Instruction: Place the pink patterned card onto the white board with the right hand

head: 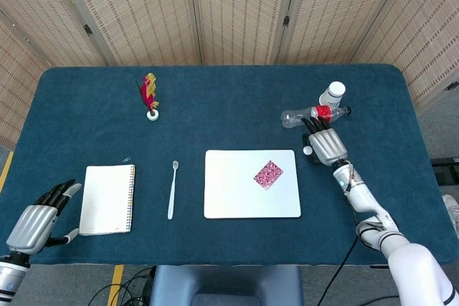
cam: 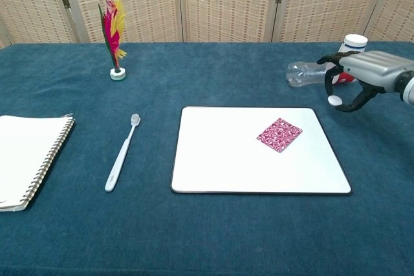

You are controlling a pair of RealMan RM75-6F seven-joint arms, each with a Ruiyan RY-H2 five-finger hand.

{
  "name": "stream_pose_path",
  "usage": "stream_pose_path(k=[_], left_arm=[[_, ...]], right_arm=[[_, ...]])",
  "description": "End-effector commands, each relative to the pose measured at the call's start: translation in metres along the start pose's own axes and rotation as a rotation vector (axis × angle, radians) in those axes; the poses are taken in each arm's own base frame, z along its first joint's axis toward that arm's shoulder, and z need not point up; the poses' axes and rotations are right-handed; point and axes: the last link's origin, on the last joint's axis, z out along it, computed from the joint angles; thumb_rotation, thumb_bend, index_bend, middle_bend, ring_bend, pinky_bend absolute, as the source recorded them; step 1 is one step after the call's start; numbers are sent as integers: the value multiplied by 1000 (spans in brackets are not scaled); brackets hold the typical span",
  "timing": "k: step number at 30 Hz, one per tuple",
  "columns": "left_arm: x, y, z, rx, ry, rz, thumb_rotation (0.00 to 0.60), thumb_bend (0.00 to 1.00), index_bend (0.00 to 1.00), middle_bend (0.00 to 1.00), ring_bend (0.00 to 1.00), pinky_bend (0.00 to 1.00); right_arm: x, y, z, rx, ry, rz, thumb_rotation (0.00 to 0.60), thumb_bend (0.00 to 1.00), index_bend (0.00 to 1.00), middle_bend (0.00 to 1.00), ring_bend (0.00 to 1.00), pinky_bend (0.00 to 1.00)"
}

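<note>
Blue cloth covers the bench, and on it the pink patterned card already lies flat on the white board, toward its right half, turned like a diamond. My right hand hovers off the board's far right corner, fingertips pinching a small white disc; the card lies to its left and nearer me. My left hand rests well away, empty.

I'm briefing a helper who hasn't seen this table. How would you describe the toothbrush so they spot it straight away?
Start from the white board at the middle of the blue table. Look to its left: before the spiral notebook lies a white toothbrush, lengthwise, bristle end toward the far side. It is the only long, thin thing there, alone on the cloth between two flat rectangles.
</note>
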Motion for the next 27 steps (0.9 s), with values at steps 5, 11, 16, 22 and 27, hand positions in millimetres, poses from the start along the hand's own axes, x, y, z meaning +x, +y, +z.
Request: stream_pose_path(k=[5, 11, 16, 22, 27], left_arm=[[1, 4, -3, -15, 6, -4, 600, 255, 3, 68, 97, 226], [4, 0, -4, -4, 12, -15, 600, 255, 4, 68, 97, 226], [7, -2, -6, -7, 17, -26, 600, 255, 4, 68, 97, 226], [9, -4, -8, -10, 23, -40, 600, 255, 6, 68, 97, 226], [10, -5, -8, -10, 22, -45, 600, 255, 8, 68, 97, 226]], right_arm=[[10, -33, -17, 108, 10, 4, 600, 212, 577, 68, 0, 0], [4, -67, -17, 165, -30, -13, 600, 211, 577, 68, 0, 0], [0, -84, -11, 180, -48, -24, 600, 212, 577, 68, 0, 0], [-3, -92, -2, 179, -60, -19, 600, 212, 577, 68, 0, 0], [-7, -98, 2, 188, -74, -24, 600, 212, 577, 68, 0, 0]])
